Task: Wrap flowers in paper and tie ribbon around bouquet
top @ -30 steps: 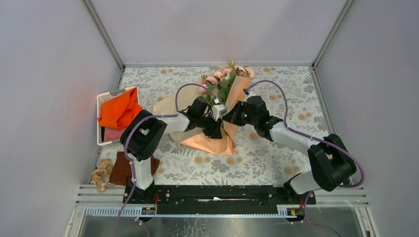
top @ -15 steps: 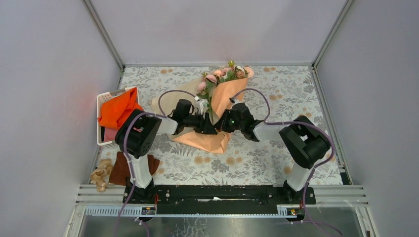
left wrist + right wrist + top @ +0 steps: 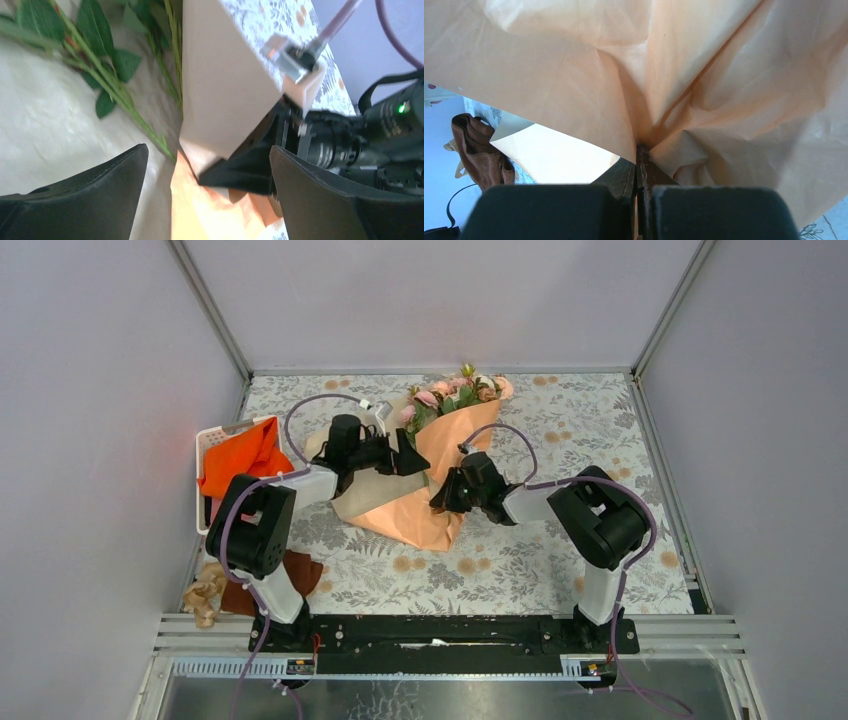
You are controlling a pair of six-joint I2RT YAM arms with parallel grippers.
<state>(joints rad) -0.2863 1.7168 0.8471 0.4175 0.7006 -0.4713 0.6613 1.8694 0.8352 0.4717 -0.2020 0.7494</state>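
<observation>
Top external: bouquet half made. The flowers (image 3: 452, 396) lie mid-table, heads toward the far wall, on the paper (image 3: 412, 525), whose right flap is lifted over the stems. Right gripper (image 3: 441, 502) is clamped on that flap; the right wrist view shows its jaws pressed together w/ a fold of paper between them. Left gripper (image 3: 408, 461) stands wide apart just beside the stems, gripping nothing (left wrist view: both fingers (image 3: 102, 187) spread, with stems and flap beyond them).

Risks, as I judge: that one pinch is all that holds the flap up. A slip, or too hard a pull on such a thin crinkly sheet, and it flops open or tears. Left jaws closing here could catch stems rather than paper and drag the bunch askew.

Hard to see: stem ends are under the flap, and the right wrist view is nearly all paper. Ribbon: can't place it for sure; the tan crumple (image 3: 203, 592) by the left base might be it.
</observation>
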